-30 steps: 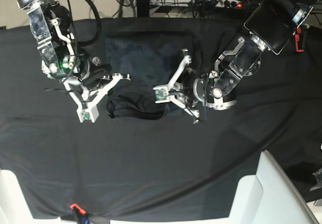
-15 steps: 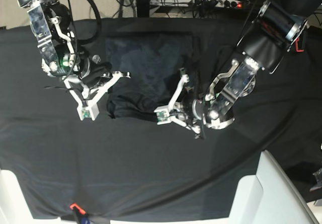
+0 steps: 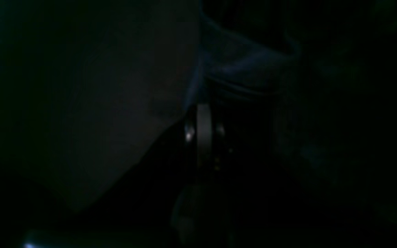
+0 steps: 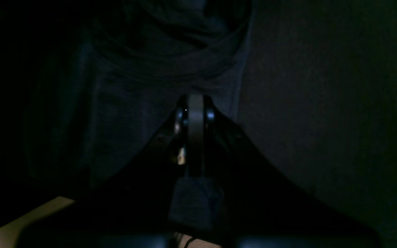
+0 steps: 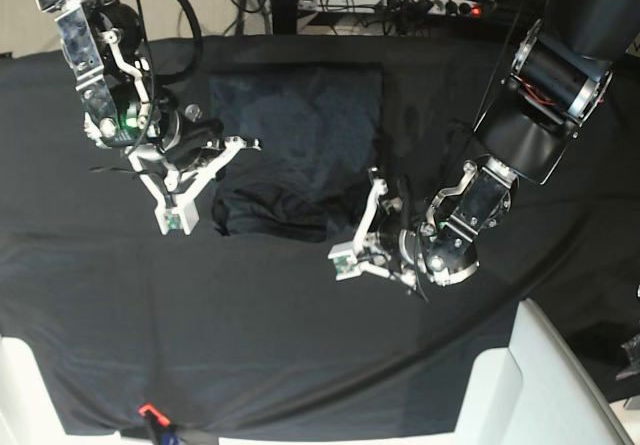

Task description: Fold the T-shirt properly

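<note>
Clearly, in the left wrist view almost everything is very dark. The left gripper (image 3: 203, 119) has its two jaws pressed together, and I cannot see any cloth pinched between them. Just beyond the tips lies a bluish rolled edge of the T-shirt (image 3: 243, 69), and on the other side is the flat black table covering (image 3: 81, 103). It is too dark to say if the tips touch the fabric.

In the right wrist view the right gripper (image 4: 195, 106) is also clenched, jaws together. Its tips hover above the slate-grey T-shirt (image 4: 133, 113), close to the shirt's straight side edge. Further ahead the fabric is gathered in curved wrinkles. Whether a thin layer is caught between the jaws I cannot tell.

In the base view the T-shirt (image 5: 295, 135) lies in the upper middle of the black table covering (image 5: 300, 345) as a compact rectangle, so I judge that the sleeves and sides are already folded in. Its near part is bunched and rounded, not flat. The right gripper (image 5: 222, 155) hovers at that view's left side of the shirt. The left gripper (image 5: 385, 195) is near the shirt's lower corner on the other side, on the black cloth.

I think what is left is to smooth the bunched near part and make the last fold, so the task seems more than half done.
</note>
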